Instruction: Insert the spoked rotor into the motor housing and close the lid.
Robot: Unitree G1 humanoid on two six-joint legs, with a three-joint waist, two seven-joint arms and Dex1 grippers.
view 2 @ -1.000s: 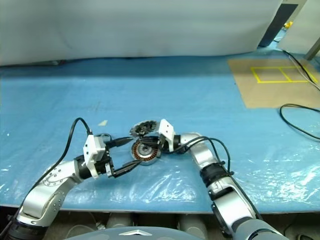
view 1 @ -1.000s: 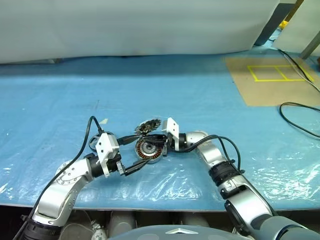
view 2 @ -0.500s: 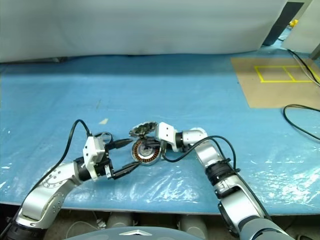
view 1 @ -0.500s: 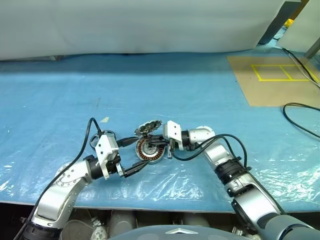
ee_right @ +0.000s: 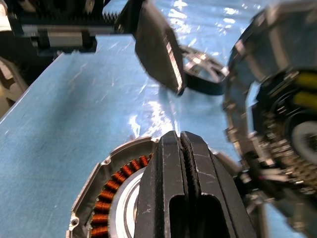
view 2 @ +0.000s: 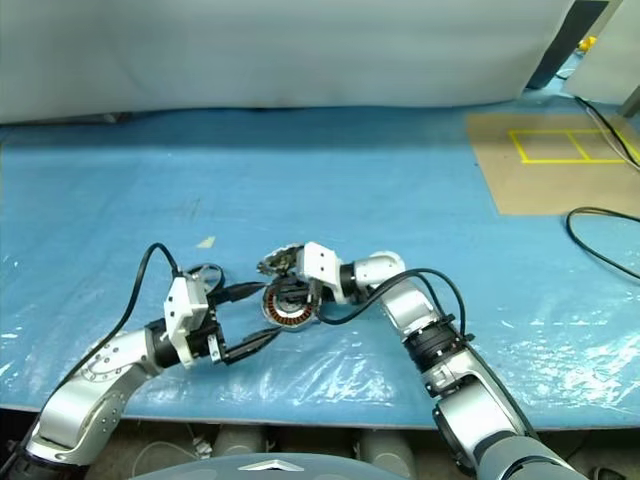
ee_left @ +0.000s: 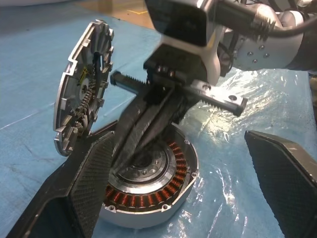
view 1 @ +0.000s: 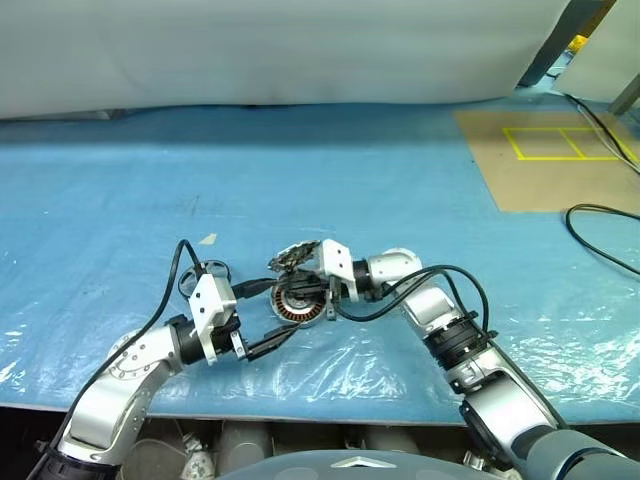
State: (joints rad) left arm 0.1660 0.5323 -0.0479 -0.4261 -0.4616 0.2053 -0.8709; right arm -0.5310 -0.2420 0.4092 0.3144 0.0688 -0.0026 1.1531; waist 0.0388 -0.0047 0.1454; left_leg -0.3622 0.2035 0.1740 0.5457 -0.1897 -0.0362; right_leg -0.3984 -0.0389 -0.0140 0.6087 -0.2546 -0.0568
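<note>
Blue plastic-covered table (view 1: pixel 420 190), wide and mostly bare, with a brown cardboard sheet with yellow tape lines (view 1: pixel 545 160) far right and a black cable (view 1: pixel 600 240) beside it. Both silver arms meet low centre.

Round grey metal motor housing (ee_left: pixel 148 186) with copper windings and silver centre lies flat on the sheeting, cavity up, no rotor in it. Round grey finned lid (ee_left: pixel 81 114) stands open on edge, touching the housing's far rim, looks hinged there; gear and wire parts visible on its inner face. Flat spoked rotor (view 1: pixel 203 273) with dark rim lies on the table behind the left wrist, apart from the housing, untouched.

Left gripper (view 1: pixel 262 318) has its jaws spread wide, one finger either side of the housing, holding nothing. Right gripper (ee_left: pixel 130 144) has fingers pressed together, empty, tips down over the housing's silver centre, just beside the lid; contact not clear.

Judgement: early stage, rotor not yet inserted. To do this well, the lid must stay propped open, so the right gripper should clear the cavity without knocking it. Left is nearest the rotor: pinch it by the rim, carry it flat, centre the hub over the silver core before lowering; magnets may snatch it off-centre. Close lid last.
</note>
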